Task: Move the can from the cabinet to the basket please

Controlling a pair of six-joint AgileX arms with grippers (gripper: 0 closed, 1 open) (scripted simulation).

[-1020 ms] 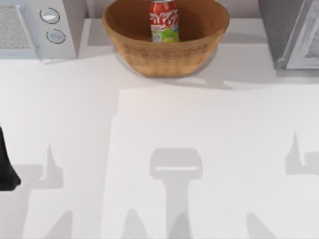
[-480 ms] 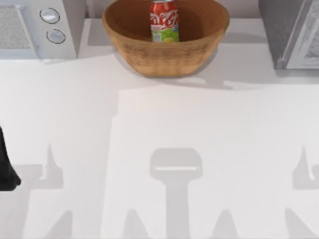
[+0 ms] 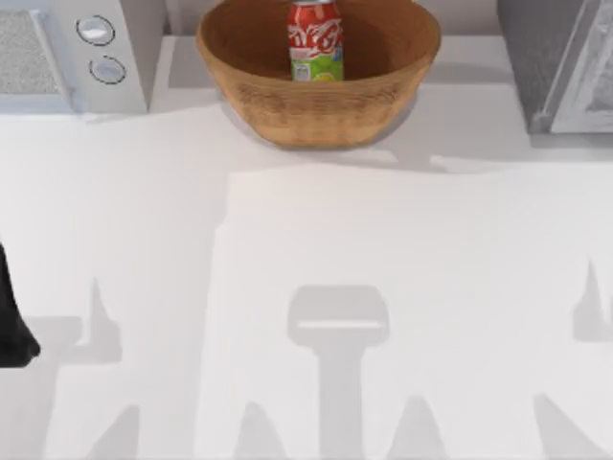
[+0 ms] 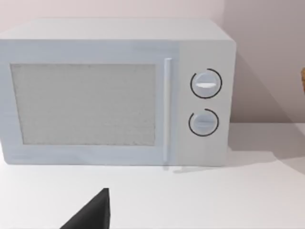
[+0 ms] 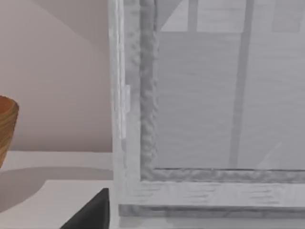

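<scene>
The red can stands upright inside the wicker basket at the back middle of the table. The grey speckled cabinet is at the back right, and its pale-framed door looms close in the right wrist view, beside a sliver of the basket's rim. My left arm is parked at the table's left edge. A dark piece of my left gripper shows in the left wrist view. A dark piece of my right gripper sits low before the cabinet door.
A white microwave with two round knobs stands at the back left and faces the left wrist camera. The white table carries only grey shadows across its middle and front.
The arm shadow near the table's right edge has slid farther right. The can, the basket and the left arm have stayed put.
</scene>
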